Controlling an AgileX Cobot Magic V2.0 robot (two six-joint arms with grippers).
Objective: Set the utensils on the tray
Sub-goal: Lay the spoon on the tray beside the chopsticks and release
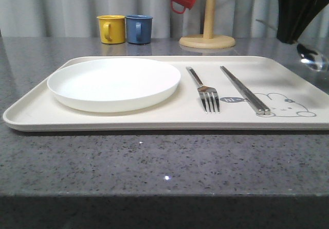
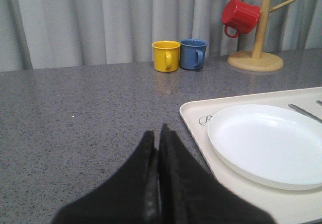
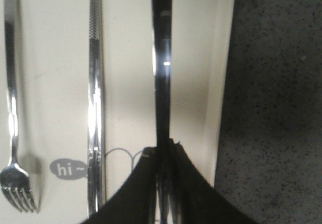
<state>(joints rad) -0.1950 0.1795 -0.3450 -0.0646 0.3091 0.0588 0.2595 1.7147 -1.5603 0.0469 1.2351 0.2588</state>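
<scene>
Three pieces lie on the tray already; I hold the spoon pinched in the right gripper over its free edge; left gripper closed, empty.

A dark grey speckled worktop carries a large cream tray near its front edge, reaching almost to the right edge. Toward the back edge a yellow mug and a blue mug stand just beside each other, and a wooden mug stand stands to their right.
</scene>
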